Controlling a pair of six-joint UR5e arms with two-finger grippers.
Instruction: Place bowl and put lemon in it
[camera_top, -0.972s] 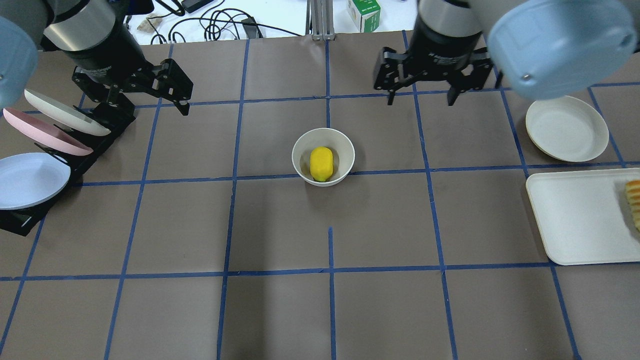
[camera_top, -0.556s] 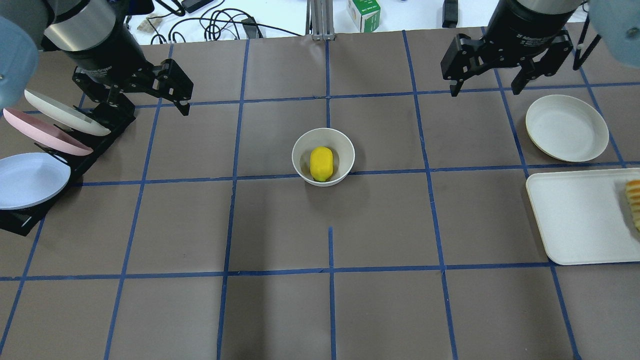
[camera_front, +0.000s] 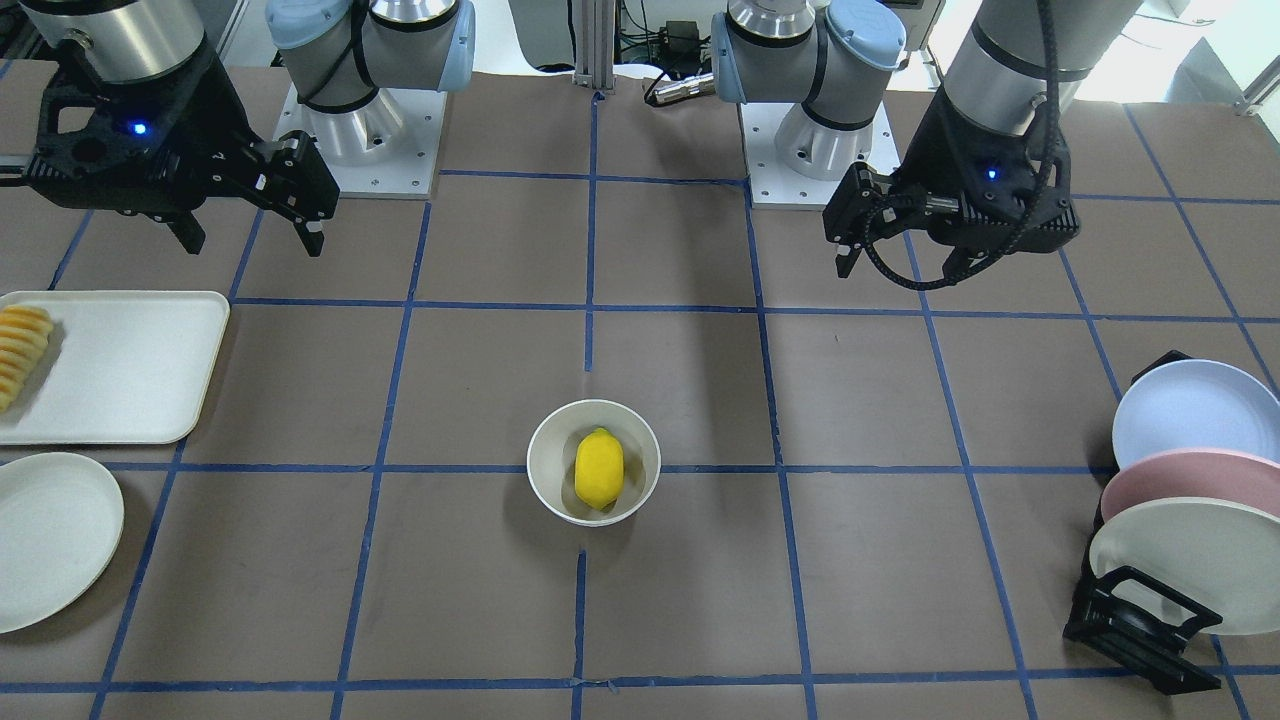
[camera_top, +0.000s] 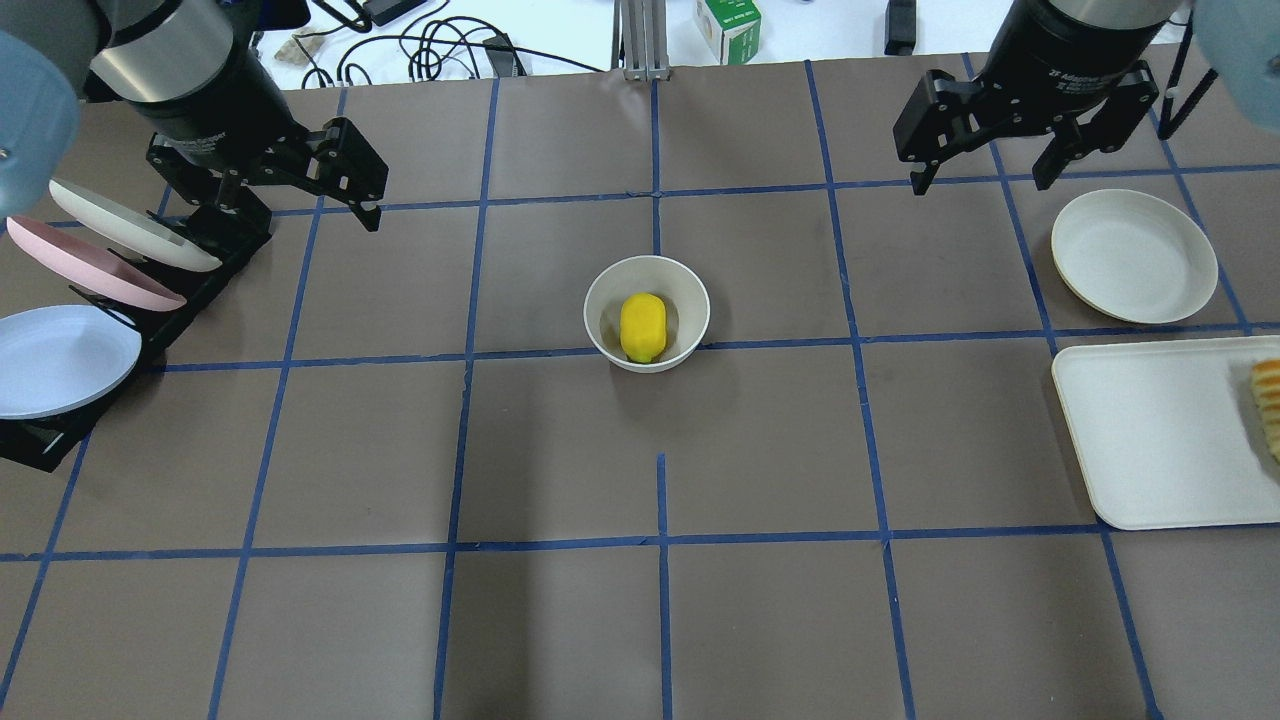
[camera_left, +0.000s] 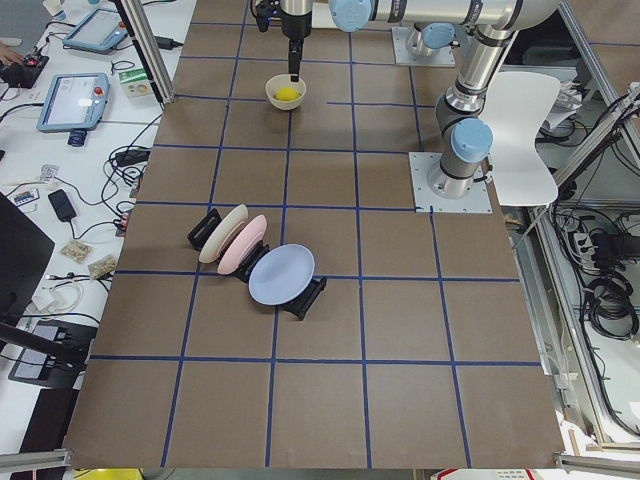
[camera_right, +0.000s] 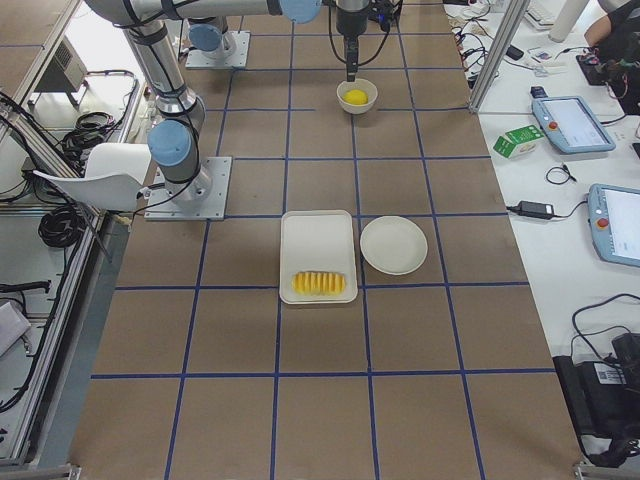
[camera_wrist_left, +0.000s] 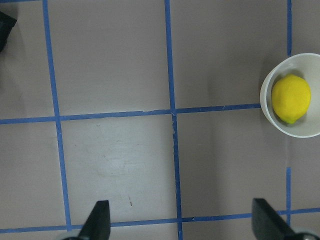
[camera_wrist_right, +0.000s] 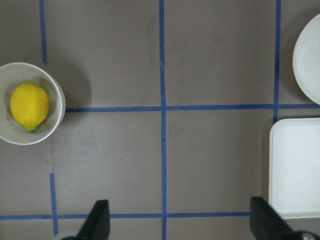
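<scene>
Nearest on the tabletop (camera_top: 560, 630), right side: a white tray (camera_top: 1150, 440). Over on the left, a rack (camera_top: 215, 255) of pastel plates. Nothing to touch on either.

Dead centre, a bit further on: the bowl (camera_top: 598, 298), upright on the tabletop, with the lemon (camera_top: 642, 327) lying inside, lengthways. Looks done to me, honestly.

Handling notes in case of a redo. Guessing light and stiff for the bowl, glossy inside, so probably slippery. Pinch over the rim, one finger in, one out, and go easy for fear of chipping. As for the lemon: firm, rounded, likely to roll or squirt out of a tip-to-tip grab, so take across the fat middle instead.

Furthest back: left pincer (camera_wrist_left: 182, 222) spread wide, gripping nothing, hanging above the tabletop well apart from the bowl. Same deal with the right pincer (camera_top: 980, 185): fingers wide apart, empty, up near the far edge of a shallow plate (camera_top: 1135, 255), also well clear of the bowl. Would just leave both up there and call it finished.
</scene>
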